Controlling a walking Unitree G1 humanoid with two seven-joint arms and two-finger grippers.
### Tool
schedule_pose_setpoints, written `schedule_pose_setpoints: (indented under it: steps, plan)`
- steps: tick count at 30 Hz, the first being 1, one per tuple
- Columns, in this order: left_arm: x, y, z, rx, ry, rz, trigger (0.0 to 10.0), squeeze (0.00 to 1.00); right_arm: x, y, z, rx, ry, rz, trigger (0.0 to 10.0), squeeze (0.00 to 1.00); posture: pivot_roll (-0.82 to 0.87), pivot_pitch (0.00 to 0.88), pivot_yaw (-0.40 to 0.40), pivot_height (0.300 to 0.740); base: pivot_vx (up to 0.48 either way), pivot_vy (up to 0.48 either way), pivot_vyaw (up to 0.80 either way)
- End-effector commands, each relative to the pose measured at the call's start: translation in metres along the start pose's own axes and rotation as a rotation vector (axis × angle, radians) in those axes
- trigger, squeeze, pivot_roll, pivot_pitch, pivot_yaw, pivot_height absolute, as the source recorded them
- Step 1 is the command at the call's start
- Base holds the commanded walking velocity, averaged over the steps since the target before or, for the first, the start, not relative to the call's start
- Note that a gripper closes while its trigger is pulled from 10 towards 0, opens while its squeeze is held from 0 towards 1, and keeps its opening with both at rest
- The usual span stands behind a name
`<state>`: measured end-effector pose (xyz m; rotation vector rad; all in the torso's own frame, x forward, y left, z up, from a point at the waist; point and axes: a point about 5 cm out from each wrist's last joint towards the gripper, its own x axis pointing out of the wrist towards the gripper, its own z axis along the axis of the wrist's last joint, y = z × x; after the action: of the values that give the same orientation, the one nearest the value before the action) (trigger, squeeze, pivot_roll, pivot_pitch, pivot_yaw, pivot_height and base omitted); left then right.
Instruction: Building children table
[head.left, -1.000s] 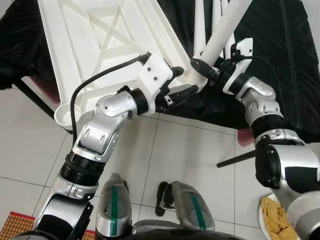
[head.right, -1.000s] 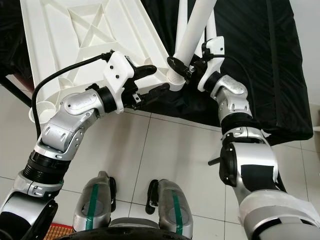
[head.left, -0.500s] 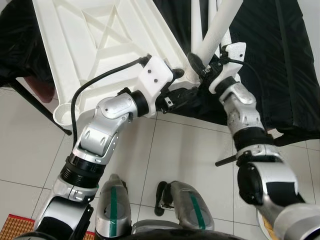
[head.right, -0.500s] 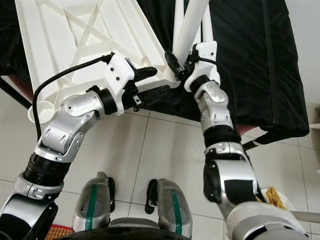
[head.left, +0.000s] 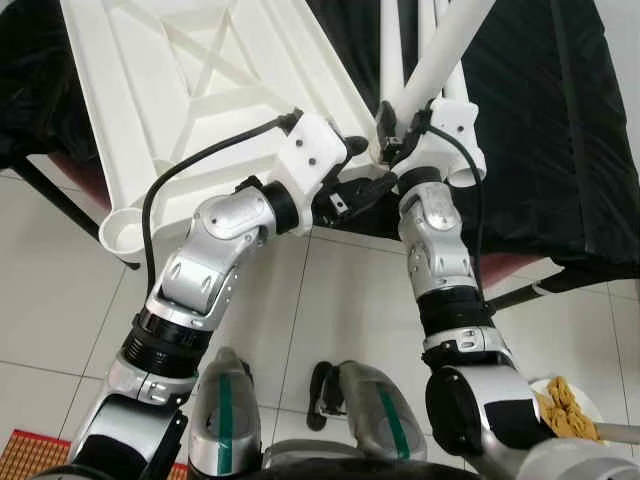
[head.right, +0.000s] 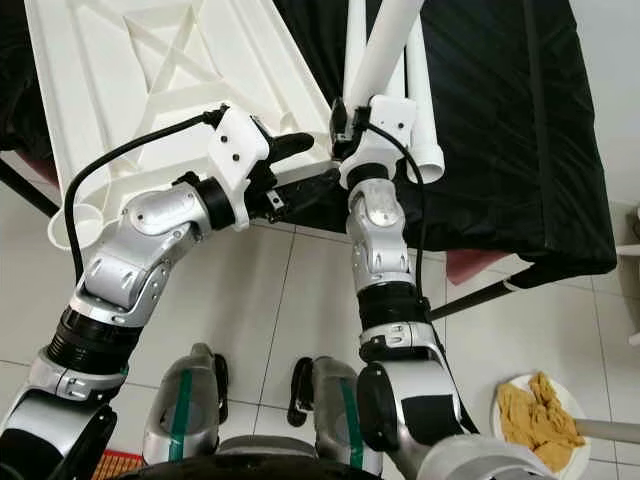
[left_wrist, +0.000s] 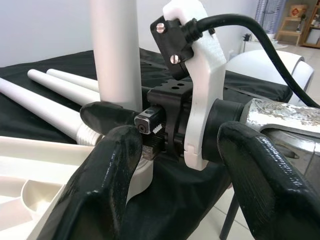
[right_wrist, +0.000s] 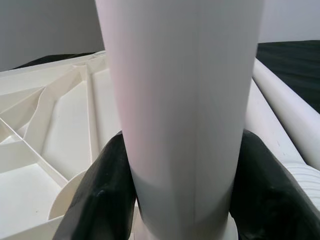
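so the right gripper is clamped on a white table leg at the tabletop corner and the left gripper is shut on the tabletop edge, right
Not quite. The left gripper is open, its fingers spread and holding nothing, as the left wrist view shows. The right gripper is indeed clamped on the white table leg at the tabletop corner.

2 silver arms (head.left: 215, 250), blk cables, white wrist mounts (head.left: 310, 155)

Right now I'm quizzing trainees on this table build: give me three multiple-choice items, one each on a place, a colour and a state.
1. Where does the upturned white plastic tabletop lie?
A. on the black cloth-covered surface
B. on the floor tiles
C. on a chair

2. What colour is the round plastic table leg?
A. red
B. white
C. black

3. What is the right gripper doing?
A. hanging idle
B. open above the leg
C. shut on the leg

Key: 1 A, the tabletop rests over the cloth; 2 B, white in each view; 3 C, black fingers flank the leg.
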<state>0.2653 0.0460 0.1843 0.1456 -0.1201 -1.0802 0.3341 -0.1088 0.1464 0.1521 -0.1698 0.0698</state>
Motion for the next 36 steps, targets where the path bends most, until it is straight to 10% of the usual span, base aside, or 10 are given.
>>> schedule_pose_setpoints:
  steps: [1, 3, 17, 18, 19, 20, 36]
  plan:
    - [0.002, 0.001, 0.000, -0.001, -0.001, 0.024, 10.0, 0.00, -0.003, -0.003, -0.004, 0.015, 0.019, -0.012, 10.0, 0.00, 0.04, 0.025, -0.104, 0.740, 0.000, 0.000, 0.00]
    - [0.002, 0.001, -0.001, 0.001, -0.001, 0.020, 10.0, 0.00, -0.003, -0.006, -0.003, 0.033, 0.019, -0.003, 10.0, 1.00, 0.05, 0.023, -0.104, 0.740, 0.000, 0.000, 0.00]
    - [0.001, 0.000, -0.002, -0.001, 0.003, 0.011, 10.0, 0.00, -0.007, -0.014, -0.003, 0.017, 0.027, 0.043, 10.0, 1.00, 0.05, 0.015, -0.097, 0.740, 0.000, 0.000, 0.00]
    - [0.001, 0.000, -0.001, 0.002, 0.004, 0.009, 10.0, 0.00, -0.005, -0.017, -0.004, 0.051, 0.044, 0.152, 10.0, 0.51, 0.04, 0.016, -0.095, 0.740, 0.000, 0.000, 0.00]
    - [0.001, 0.000, -0.001, 0.002, 0.004, 0.009, 10.0, 0.00, -0.005, -0.017, -0.004, 0.051, 0.044, 0.152, 10.0, 0.51, 0.04, 0.016, -0.095, 0.740, 0.000, 0.000, 0.00]
    - [0.001, 0.000, -0.001, 0.001, 0.003, 0.008, 10.0, 0.00, -0.004, -0.018, -0.003, 0.060, 0.050, 0.216, 10.0, 0.00, 0.04, 0.015, -0.093, 0.740, 0.000, 0.000, 0.00]
    - [0.002, 0.005, 0.002, 0.012, -0.004, 0.013, 10.0, 0.00, 0.015, -0.052, 0.001, -0.050, 0.139, 0.546, 10.0, 0.00, 0.04, 0.020, -0.077, 0.740, 0.000, 0.000, 0.00]
